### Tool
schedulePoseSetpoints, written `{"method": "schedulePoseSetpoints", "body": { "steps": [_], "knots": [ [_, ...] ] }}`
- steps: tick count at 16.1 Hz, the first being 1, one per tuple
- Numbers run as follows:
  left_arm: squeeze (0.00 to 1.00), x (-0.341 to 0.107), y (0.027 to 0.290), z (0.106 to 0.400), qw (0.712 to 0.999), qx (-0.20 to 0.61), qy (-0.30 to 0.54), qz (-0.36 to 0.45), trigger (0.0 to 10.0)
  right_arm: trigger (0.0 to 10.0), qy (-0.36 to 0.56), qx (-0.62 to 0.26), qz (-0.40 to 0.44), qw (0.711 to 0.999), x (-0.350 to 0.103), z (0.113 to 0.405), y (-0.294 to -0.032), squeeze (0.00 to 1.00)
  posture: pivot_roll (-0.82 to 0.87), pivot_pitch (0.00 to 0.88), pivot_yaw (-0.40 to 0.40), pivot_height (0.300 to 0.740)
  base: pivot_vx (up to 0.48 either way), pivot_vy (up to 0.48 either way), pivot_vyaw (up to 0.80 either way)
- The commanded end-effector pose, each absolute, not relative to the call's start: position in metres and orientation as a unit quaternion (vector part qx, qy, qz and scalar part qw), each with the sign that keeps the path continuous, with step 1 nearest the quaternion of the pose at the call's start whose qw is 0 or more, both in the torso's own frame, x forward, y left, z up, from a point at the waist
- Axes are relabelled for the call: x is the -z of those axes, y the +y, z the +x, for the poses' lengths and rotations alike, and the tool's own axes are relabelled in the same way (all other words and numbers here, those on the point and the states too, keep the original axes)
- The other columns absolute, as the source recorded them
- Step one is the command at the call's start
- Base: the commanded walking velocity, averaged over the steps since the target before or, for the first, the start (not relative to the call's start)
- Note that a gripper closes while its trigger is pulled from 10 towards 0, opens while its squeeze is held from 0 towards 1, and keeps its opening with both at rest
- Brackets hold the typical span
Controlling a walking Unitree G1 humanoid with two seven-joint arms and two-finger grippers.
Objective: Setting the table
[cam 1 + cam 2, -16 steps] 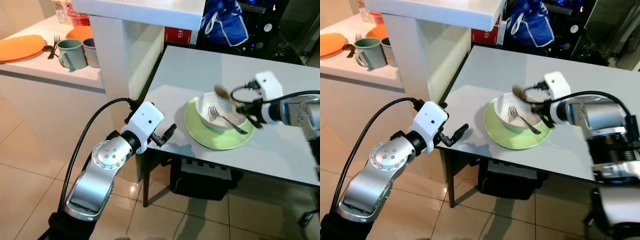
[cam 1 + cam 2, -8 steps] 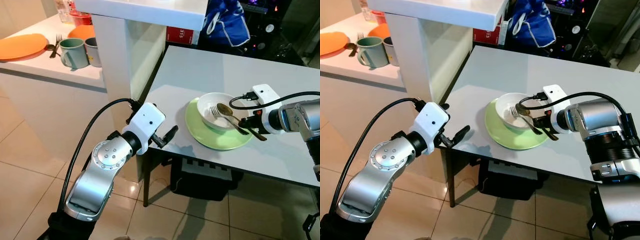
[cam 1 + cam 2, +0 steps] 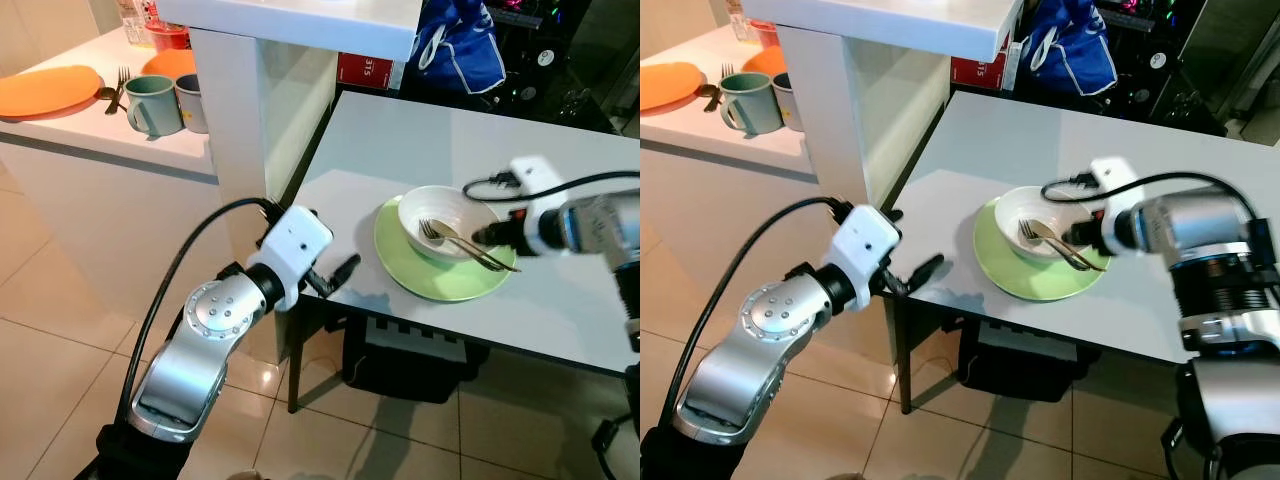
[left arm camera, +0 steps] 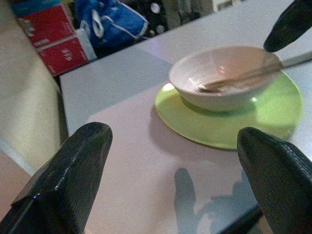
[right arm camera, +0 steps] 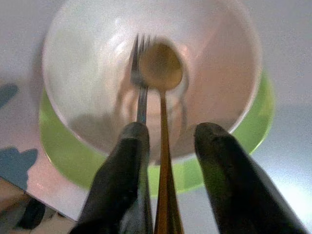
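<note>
two utensils lie in the white bowl (image 3: 447, 222) now: a fork (image 5: 140, 73) and a gold spoon (image 5: 161, 73), both heads down in the basin and both handles slanting out over the rim toward about 4 o'clock in the left eye view. the bowl sits centred on a green plate (image 3: 410, 275), which rests on the grey table (image 3: 400, 140) near its front edge. the right gripper (image 5: 165, 146) hovers just outside the bowl's rim at its 3 o'clock side, and the right wrist view shows its two black fingers (image 5: 122, 170) parted with the spoon handle running through the gap between them; i judge the spoon to be released or nearly so, since neither finger visibly presses on it, though the blur leaves this uncertain. the left gripper (image 4: 170, 161) waits off the table's front corner, at about 8 o'clock from the plate, its fingers spread wide and holding nothing. on the counter (image 3: 90, 130) at the far 10 o'clock of the scene stand an orange plate (image 3: 45, 90) and two mugs (image 3: 150, 102), seemingly more to fetch. the risk from here lies in pulling the right gripper away: the handle sits so close between the fingers that a sideways or tilted retreat could snag it, flipping the spoon out, knocking the fork along, or dragging the bowl across the plate. a straight withdrawal along the handle's line, with the fingers widened first, looks safest. the plate's nearness to the table edge makes any shove more costly.
</note>
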State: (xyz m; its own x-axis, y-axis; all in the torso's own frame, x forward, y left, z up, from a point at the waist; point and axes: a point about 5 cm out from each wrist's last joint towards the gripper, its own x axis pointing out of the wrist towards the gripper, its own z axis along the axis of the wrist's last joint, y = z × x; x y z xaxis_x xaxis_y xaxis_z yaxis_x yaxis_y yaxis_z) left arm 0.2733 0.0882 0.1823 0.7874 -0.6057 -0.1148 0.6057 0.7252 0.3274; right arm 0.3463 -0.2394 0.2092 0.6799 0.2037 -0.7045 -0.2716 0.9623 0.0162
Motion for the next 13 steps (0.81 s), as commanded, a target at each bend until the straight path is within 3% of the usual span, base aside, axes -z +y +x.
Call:
{"method": "schedulePoseSetpoints", "body": {
  "steps": [1,2,4,8,13],
  "knots": [
    [0.0,-0.201,0.094,0.278,0.942,0.287,-0.04,0.17,10.0,10.0,0.291,-0.134,-0.045,0.946,-0.248,0.346,-0.241,0.0,-0.02,0.0,-0.06,0.74,0.0,0.0,0.0],
    [0.0,-0.202,0.095,0.279,0.945,0.277,-0.038,0.167,10.0,10.0,0.276,-0.137,-0.043,0.951,-0.253,0.346,-0.24,0.0,-0.02,0.0,-0.06,0.74,0.0,0.0,0.0],
    [0.0,-0.212,0.113,0.288,0.965,0.195,-0.057,0.168,10.0,10.0,0.105,-0.179,-0.02,0.978,-0.275,0.331,-0.211,0.0,-0.02,0.0,-0.052,0.74,0.0,0.0,0.0],
    [0.0,-0.213,0.126,0.294,0.971,0.151,-0.057,0.177,10.0,10.0,0.056,-0.209,0.071,0.974,-0.238,0.3,-0.157,0.0,-0.02,0.0,-0.032,0.74,0.0,0.154,0.0],
    [0.0,-0.217,0.125,0.302,0.971,0.131,-0.07,0.186,10.0,10.0,0.001,-0.17,0.097,0.981,-0.213,0.288,-0.138,0.0,0.0,0.0,0.001,0.74,0.0,0.458,0.0]
  ]
}}
